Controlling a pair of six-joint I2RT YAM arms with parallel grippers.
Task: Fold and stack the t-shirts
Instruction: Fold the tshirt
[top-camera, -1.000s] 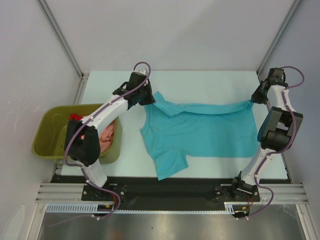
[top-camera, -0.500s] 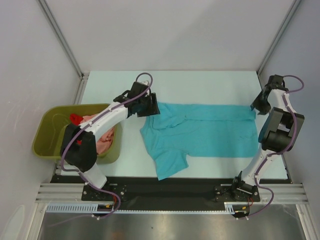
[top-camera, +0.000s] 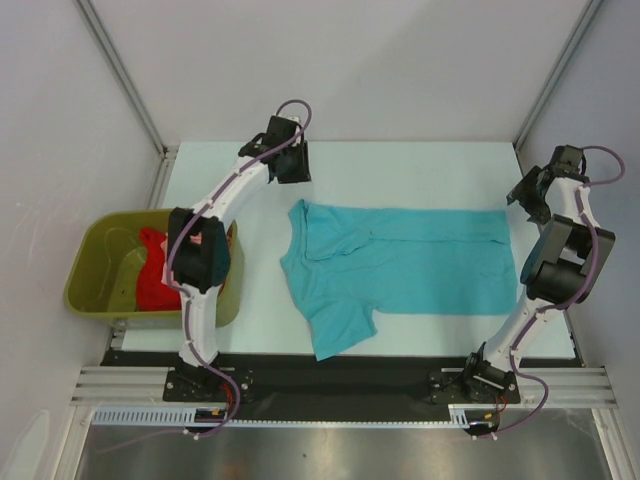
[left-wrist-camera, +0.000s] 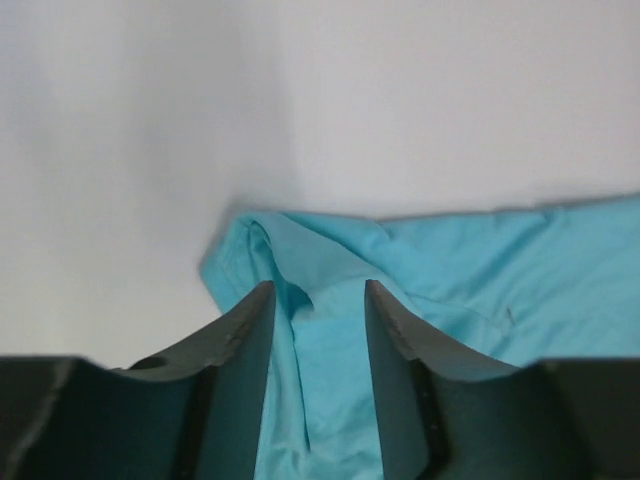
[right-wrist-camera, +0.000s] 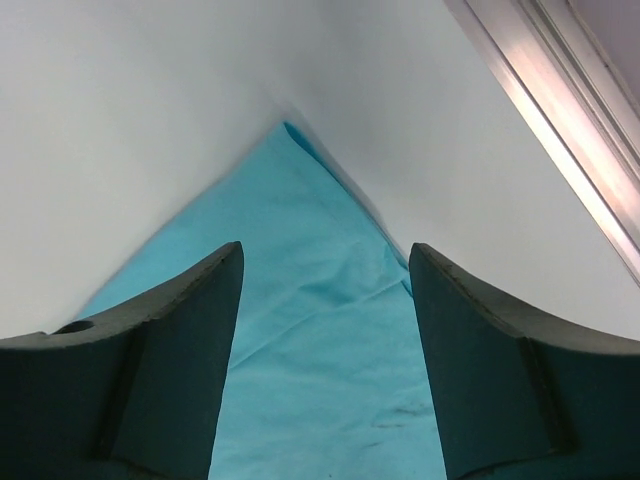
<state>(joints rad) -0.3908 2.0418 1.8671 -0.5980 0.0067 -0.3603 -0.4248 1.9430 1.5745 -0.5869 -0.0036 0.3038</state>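
Observation:
A turquoise-blue t-shirt (top-camera: 400, 262) lies spread flat on the table, one sleeve pointing to the near edge. My left gripper (top-camera: 295, 172) hovers just beyond the shirt's far left corner, open and holding nothing. In the left wrist view the shirt's rumpled collar end (left-wrist-camera: 450, 270) lies below the open gripper (left-wrist-camera: 315, 290). My right gripper (top-camera: 523, 196) stands open off the far right corner. The right wrist view shows that corner (right-wrist-camera: 300, 300) under the empty gripper (right-wrist-camera: 325, 255). A red t-shirt (top-camera: 152, 278) lies bunched in the tub.
The olive-green tub (top-camera: 92, 262) stands on the table's left edge beside the left arm. Metal frame rails (top-camera: 125, 75) run along both back corners, one of them (right-wrist-camera: 560, 110) close to my right gripper. A black strip (top-camera: 330, 385) borders the near edge.
Both grippers have let go of the shirt's far edge and pulled back from it; the edge has dropped flat. The left arm has swung off the tub, uncovering the red shirt.

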